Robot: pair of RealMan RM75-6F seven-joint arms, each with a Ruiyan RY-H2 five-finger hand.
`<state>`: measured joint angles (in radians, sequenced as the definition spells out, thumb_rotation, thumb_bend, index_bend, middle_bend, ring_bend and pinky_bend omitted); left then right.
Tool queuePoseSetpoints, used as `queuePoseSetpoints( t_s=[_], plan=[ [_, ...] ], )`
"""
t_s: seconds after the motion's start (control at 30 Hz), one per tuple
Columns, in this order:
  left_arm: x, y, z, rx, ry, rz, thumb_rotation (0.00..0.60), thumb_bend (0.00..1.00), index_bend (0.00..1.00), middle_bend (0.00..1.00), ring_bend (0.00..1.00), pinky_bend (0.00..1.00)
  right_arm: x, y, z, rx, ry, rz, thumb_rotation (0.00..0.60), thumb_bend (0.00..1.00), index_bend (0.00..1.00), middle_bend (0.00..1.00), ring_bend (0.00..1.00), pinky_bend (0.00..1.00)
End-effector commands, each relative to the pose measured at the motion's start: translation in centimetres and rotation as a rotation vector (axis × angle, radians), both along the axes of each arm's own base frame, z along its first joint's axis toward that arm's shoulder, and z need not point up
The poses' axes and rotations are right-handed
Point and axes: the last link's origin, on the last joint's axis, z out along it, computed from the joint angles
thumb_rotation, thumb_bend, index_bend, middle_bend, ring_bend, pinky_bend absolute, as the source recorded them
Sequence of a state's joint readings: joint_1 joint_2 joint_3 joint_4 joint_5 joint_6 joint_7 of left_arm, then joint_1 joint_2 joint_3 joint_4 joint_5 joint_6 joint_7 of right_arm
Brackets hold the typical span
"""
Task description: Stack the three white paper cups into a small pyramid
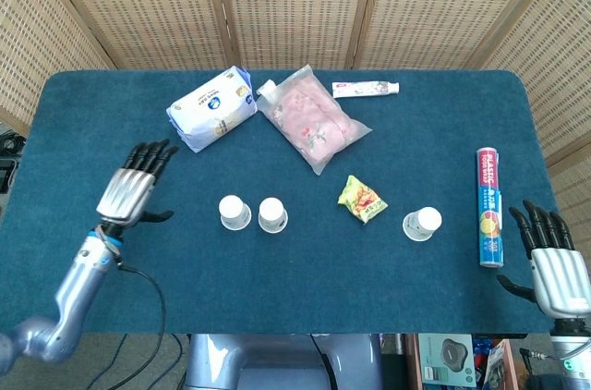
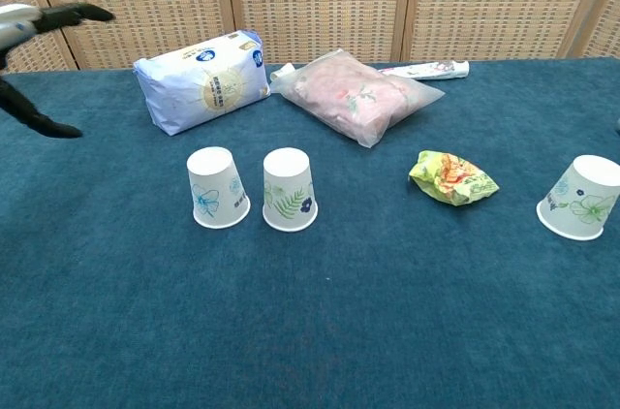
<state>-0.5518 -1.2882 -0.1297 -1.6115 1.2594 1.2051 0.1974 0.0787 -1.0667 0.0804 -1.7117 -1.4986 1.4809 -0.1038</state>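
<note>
Three white paper cups stand upside down on the blue table (image 1: 305,270). Two are side by side near the middle: one cup (image 1: 235,213) (image 2: 216,187) with a blue flower print, and another (image 1: 272,215) (image 2: 289,190) with green leaves. The third cup (image 1: 423,224) (image 2: 583,198) stands alone to the right. My left hand (image 1: 137,185) (image 2: 39,46) hovers open to the left of the pair, fingers spread, holding nothing. My right hand (image 1: 552,251) is open at the table's right front corner, well clear of the third cup.
A blue-white tissue pack (image 1: 211,109) (image 2: 201,80), a pink bag (image 1: 312,118) (image 2: 352,94) and a toothpaste tube (image 1: 366,88) lie at the back. A yellow-green snack packet (image 1: 362,199) (image 2: 452,177) sits between the cups. A tall tube (image 1: 490,206) lies near the right hand.
</note>
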Motion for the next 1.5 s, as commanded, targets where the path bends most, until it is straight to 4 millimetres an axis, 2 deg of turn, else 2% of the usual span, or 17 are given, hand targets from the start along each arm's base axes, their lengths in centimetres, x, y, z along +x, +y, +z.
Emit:
queuePoseSetpoints(
  t_s=[0.03, 0.2, 0.23, 0.27, 0.4, 0.57, 0.77, 0.9, 1.03, 1.17, 1.5],
  plan=[
    [-2.6, -3.0, 3.1, 0.071, -0.011, 0.056, 0.6, 0.12, 0.0, 0.0, 0.0, 0.0, 0.3, -0.3, -0.7, 0.027, -0.009, 0.037, 0.6, 0.0, 0.0, 0.0, 0.0, 0.0],
    [-5.0, -5.6, 5.7, 0.126, -0.036, 0.119, 0.6, 0.12, 0.0, 0.0, 0.0, 0.0, 1.2, -1.4, -2.1, 0.12, -0.009, 0.13, 0.6, 0.0, 0.0, 0.0, 0.0, 0.0],
    [-5.7, -6.3, 6.3, 0.142, -0.036, 0.133, 0.6, 0.12, 0.0, 0.0, 0.0, 0.0, 1.7, -2.1, -2.5, 0.152, -0.016, 0.162, 0.6, 0.0, 0.0, 0.02, 0.0, 0.0],
    [-6.7, -7.5, 7.0, 0.166, -0.034, 0.164, 0.6, 0.12, 0.0, 0.0, 0.0, 0.0, 2.8, -3.6, -3.3, 0.206, -0.037, 0.219, 0.6, 0.0, 0.0, 0.04, 0.0, 0.0],
    [-7.7, -9.3, 7.7, 0.192, -0.047, 0.181, 0.6, 0.12, 0.0, 0.0, 0.0, 0.0, 3.8, -6.8, -4.6, 0.295, -0.04, 0.267, 0.6, 0.0, 0.04, 0.12, 0.03, 0.06],
    [-7.7, -10.2, 8.1, 0.196, -0.016, 0.172, 0.6, 0.12, 0.0, 0.0, 0.0, 0.0, 4.6, -9.5, -6.7, 0.382, -0.049, 0.241, 0.6, 0.0, 0.08, 0.18, 0.11, 0.16],
    [-7.5, -10.5, 8.0, 0.199, 0.023, 0.183, 0.6, 0.12, 0.0, 0.0, 0.0, 0.0, 5.0, -12.8, -9.2, 0.429, -0.031, 0.201, 0.6, 0.07, 0.11, 0.24, 0.17, 0.2],
    [-7.7, -10.5, 8.1, 0.197, 0.022, 0.19, 0.6, 0.12, 0.0, 0.0, 0.0, 0.0, 5.1, -13.5, -10.0, 0.446, -0.016, 0.191, 0.6, 0.1, 0.12, 0.26, 0.19, 0.24],
    [-7.9, -10.3, 8.0, 0.189, 0.032, 0.202, 0.6, 0.12, 0.0, 0.0, 0.0, 0.0, 5.1, -14.1, -10.5, 0.447, -0.001, 0.185, 0.6, 0.15, 0.17, 0.3, 0.23, 0.33],
    [-8.0, -10.1, 8.0, 0.182, 0.031, 0.211, 0.6, 0.12, 0.0, 0.0, 0.0, 0.0, 4.4, -14.7, -11.0, 0.46, 0.029, 0.154, 0.6, 0.2, 0.21, 0.33, 0.28, 0.4],
    [-7.9, -10.2, 7.9, 0.172, 0.03, 0.213, 0.6, 0.12, 0.0, 0.0, 0.0, 0.0, 2.4, -15.4, -11.2, 0.46, 0.065, 0.09, 0.6, 0.28, 0.29, 0.41, 0.36, 0.46]
  ],
)
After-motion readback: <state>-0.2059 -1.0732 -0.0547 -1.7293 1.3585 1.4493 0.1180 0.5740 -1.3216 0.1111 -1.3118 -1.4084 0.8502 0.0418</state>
